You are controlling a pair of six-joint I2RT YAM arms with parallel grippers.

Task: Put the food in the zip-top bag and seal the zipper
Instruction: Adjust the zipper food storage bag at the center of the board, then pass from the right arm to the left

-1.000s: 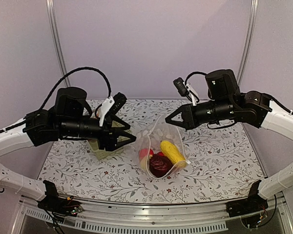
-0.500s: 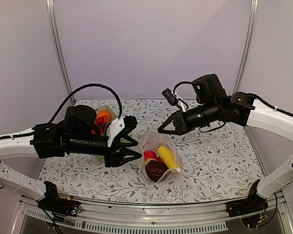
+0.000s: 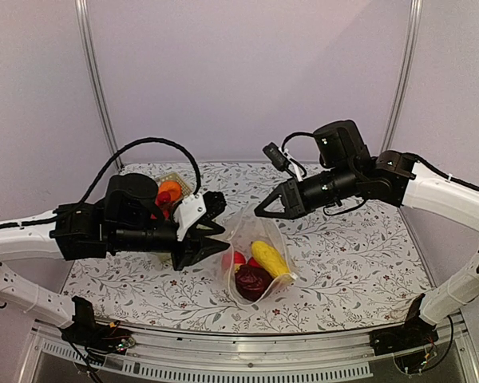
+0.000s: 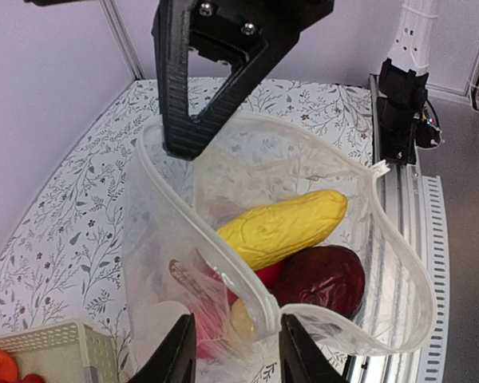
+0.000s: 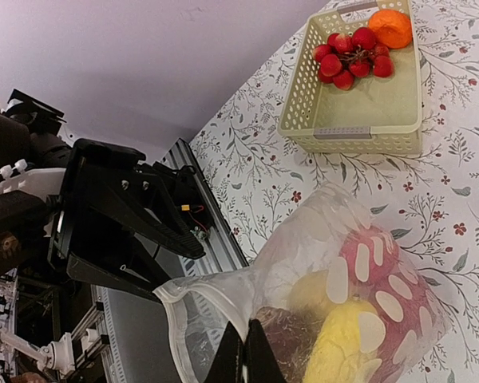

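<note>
– While the bag (image 3: 263, 233) is being supported by the table (image 3: 343, 271), with the fruits (image 4: 279, 225) inside it, where is it being held?
– Its far rim is being pinched by the fully closed right gripper (image 5: 244, 355). The left rim, with the zipper strip (image 4: 195, 231), is being straddled by the left gripper (image 4: 238, 349), whose jaws are partly apart, and nothing is being gripped by them yet.
– How is the bag being judged to handle?
– As thin, soft and slippery, probably sagging under the fruits. The stiffer strip is being judged the best place to take hold.
</note>
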